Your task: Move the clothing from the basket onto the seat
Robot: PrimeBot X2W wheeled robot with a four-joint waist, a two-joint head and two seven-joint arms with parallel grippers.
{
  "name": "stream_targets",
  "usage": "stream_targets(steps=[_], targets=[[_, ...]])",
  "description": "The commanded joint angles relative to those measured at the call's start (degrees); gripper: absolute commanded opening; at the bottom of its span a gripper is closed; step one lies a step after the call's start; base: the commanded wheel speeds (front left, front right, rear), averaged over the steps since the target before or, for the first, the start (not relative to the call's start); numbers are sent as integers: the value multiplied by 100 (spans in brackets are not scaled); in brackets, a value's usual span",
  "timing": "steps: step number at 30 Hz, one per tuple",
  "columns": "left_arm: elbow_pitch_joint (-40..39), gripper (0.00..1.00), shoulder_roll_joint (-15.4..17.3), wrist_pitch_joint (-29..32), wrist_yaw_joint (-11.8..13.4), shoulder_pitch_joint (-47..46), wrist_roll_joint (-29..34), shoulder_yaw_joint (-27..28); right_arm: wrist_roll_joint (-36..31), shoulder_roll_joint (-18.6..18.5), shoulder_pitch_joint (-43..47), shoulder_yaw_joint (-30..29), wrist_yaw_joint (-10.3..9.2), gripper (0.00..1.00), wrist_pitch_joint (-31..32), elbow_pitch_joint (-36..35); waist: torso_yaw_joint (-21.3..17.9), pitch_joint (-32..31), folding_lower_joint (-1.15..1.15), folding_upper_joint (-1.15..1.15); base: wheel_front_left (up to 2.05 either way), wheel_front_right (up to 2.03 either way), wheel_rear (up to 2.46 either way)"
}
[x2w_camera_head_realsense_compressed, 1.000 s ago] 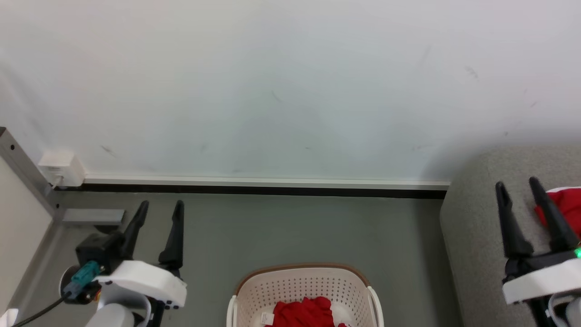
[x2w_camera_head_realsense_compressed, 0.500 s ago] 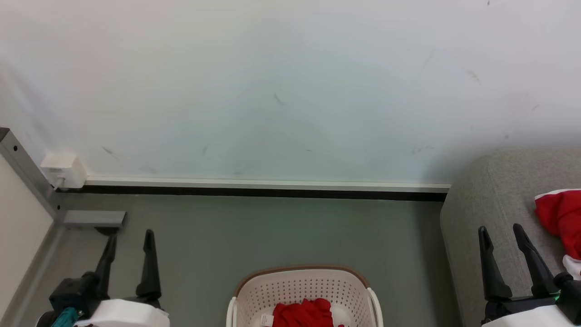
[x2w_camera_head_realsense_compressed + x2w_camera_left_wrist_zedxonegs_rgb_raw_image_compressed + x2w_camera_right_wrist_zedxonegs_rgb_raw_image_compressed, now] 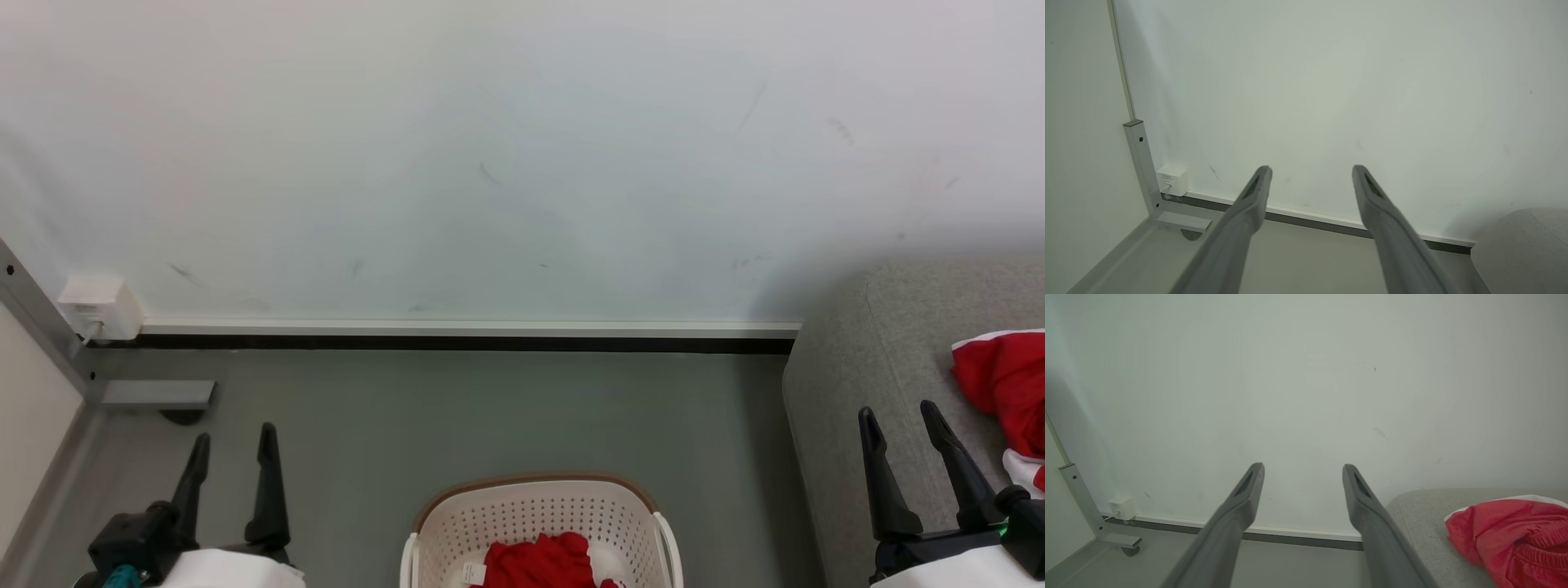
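Observation:
The cream basket [image 3: 535, 510] with a brown rim sits at the bottom middle of the head view, with red clothing [image 3: 539, 563] bunched inside it. More red clothing [image 3: 1000, 380] with white trim lies on the grey seat [image 3: 865, 384] at the right, also in the right wrist view as a red garment [image 3: 1515, 535] on the seat [image 3: 1412, 514]. My left gripper [image 3: 233, 437] stands open and empty over the floor, left of the basket. My right gripper [image 3: 898, 416] is open and empty over the seat's edge, beside the red garment.
A pale wall with a dark skirting strip [image 3: 465, 343] runs behind the grey floor [image 3: 490, 416]. A grey metal frame leg [image 3: 49, 327] with a foot and castor [image 3: 159, 396] stands at the left, with a white wall box [image 3: 94, 306] beside it.
Both grippers have dropped towards the bottom of the head view since a second ago and are still moving slowly. The right gripper has pulled back from the red garment. The camera shifted slightly.

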Motion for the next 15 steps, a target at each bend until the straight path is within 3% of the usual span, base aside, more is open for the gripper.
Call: stream_targets(steps=[1, 10, 15], targets=[[21, 100, -3, -1, -25, 39, 105, 47, 60, -43, -68, 13, 3, 100, -16, 13, -7, 5, -1, 0, 0, 0, 0], [79, 100, -126, -1, -264, -143, 298, 188, 158, -114, -220, 100, 3, 100, -16, -80, -163, 148, -1, 0, 0, 0, 0], [119, 100, -201, -1, -326, -433, 422, 100, 212, -168, -449, 88, 3, 100, -16, -234, -295, 596, -1, 0, 0, 0, 0]])
